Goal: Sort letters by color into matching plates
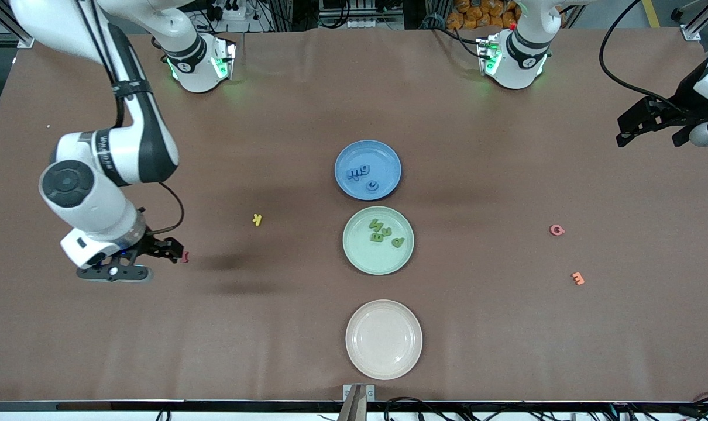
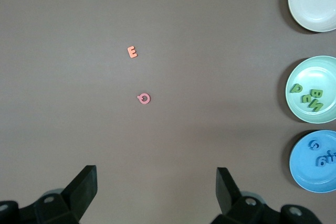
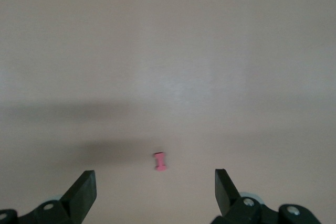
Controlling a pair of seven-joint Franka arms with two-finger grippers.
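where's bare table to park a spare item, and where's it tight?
Free: the wide stretch between the yellow letter and the blue plate; the strip between the cream plate and the orange letter. Tight: the blue, green and cream plates line up closely mid-table, blue and green nearly touching. Small pink and red letters lie toward the ends.

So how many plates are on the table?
3, in a row: blue plate farthest from the front camera, green plate in the middle, cream plate nearest.
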